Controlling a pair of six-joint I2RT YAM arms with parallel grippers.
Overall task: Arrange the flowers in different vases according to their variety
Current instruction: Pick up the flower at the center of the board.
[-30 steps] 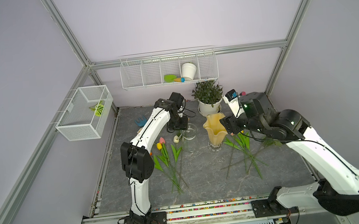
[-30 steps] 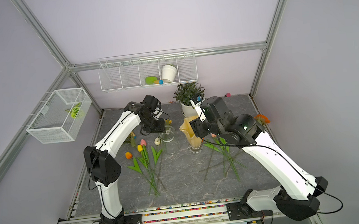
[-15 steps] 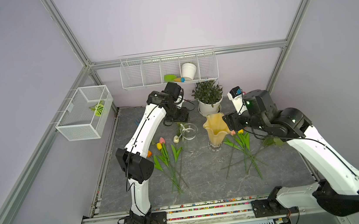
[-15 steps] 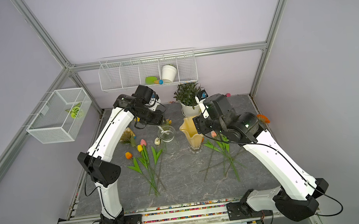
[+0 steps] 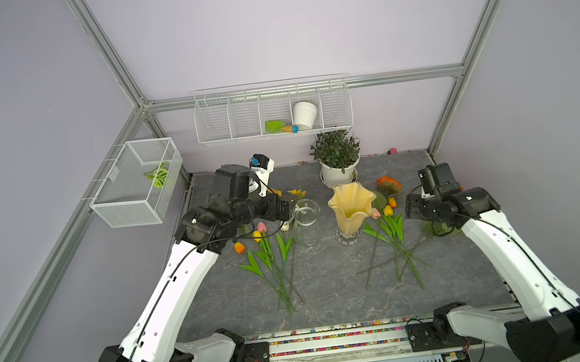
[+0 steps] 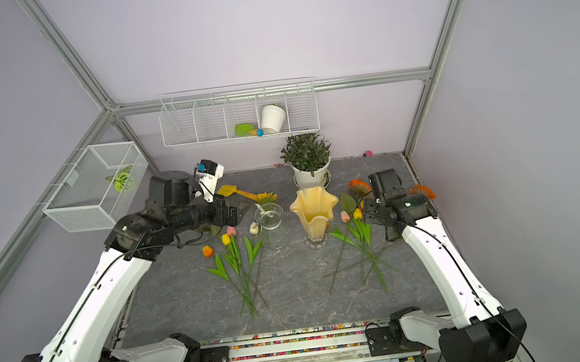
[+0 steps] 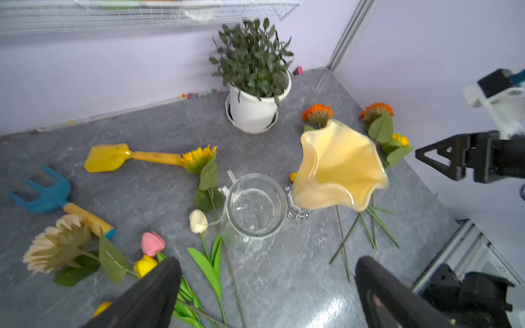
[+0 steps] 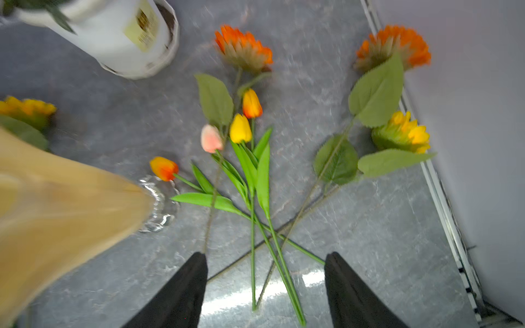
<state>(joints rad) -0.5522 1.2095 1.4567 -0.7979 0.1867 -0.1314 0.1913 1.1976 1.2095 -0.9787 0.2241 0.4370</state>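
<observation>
Flowers (image 5: pixel 281 243) lie beside the clear vase (image 5: pixel 306 220) and yellow vase (image 5: pixel 351 201); a white pot (image 5: pixel 305 114) sits in the wire shelf (image 5: pixel 223 122); left pincer (image 7: pixel 267 261) and right pincer (image 8: pixel 265 255) both gape, jaws apart.

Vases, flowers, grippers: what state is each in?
Pale-yellow vase: upright, empty.
Clear glass vase: upright, no flower inside.
Tulips: lying flat on the table, none in a vase.
Sunflower-like flowers: lying flat on the table.
Left gripper: open, empty.
Right gripper: open, empty.
Potted plant: upright.
</observation>
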